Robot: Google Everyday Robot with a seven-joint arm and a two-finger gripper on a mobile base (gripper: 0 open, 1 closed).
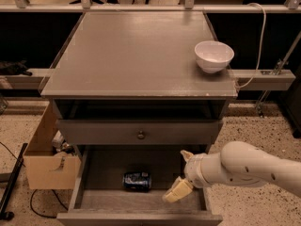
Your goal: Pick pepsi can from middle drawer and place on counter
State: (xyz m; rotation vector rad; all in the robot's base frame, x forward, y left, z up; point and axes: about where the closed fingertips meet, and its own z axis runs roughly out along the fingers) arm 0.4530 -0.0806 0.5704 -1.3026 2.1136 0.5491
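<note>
On the counter, near its right edge and toward the front: bowl. Right of the counter, off its right edge beside the bowl: cable. Directly under the counter's front edge: drawer front with knob at centre. Lower still and pulled out before the counter: middle drawer. Inside it, below the counter's front middle: pepsi can, lying on its side. Just right of the can, below the counter's front right part: gripper, over the drawer floor. Left of the counter, down on the floor: cardboard box.
</note>
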